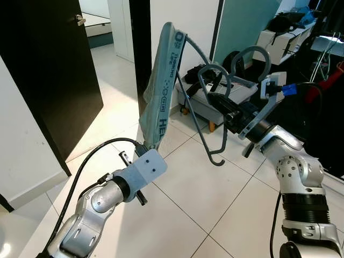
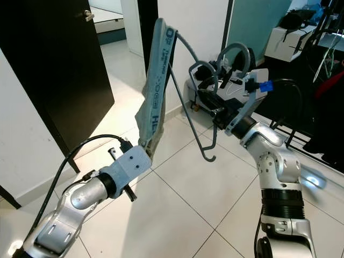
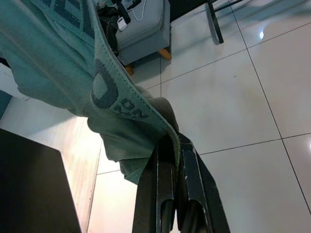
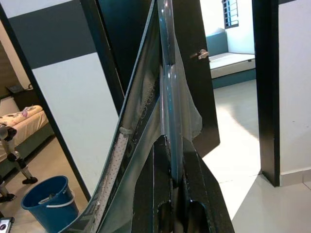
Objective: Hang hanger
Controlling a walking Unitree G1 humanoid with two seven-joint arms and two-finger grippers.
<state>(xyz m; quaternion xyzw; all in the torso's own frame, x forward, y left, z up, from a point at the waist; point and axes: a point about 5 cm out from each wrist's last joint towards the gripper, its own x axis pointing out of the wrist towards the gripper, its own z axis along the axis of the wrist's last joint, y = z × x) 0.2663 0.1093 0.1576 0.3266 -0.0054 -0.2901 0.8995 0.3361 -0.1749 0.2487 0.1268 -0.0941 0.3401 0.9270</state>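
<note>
A teal towel with dark lettering hangs over one end of a grey plastic hanger, held up in the air before me. The hanger is tilted, its hook pointing away from the towel. My left gripper is shut on the towel's lower edge; in the eye views its fingers are hidden behind the wrist. My right gripper is shut on the hanger's grey bar, reaching in from the right. The towel drapes over the hanger's far end, away from its fingers.
A black door stands open at the left beside a white wall. A grey stool piled with dark items sits behind the hanger. Desks and cables crowd the far right. A blue bucket stands near a bed. White tiled floor lies below.
</note>
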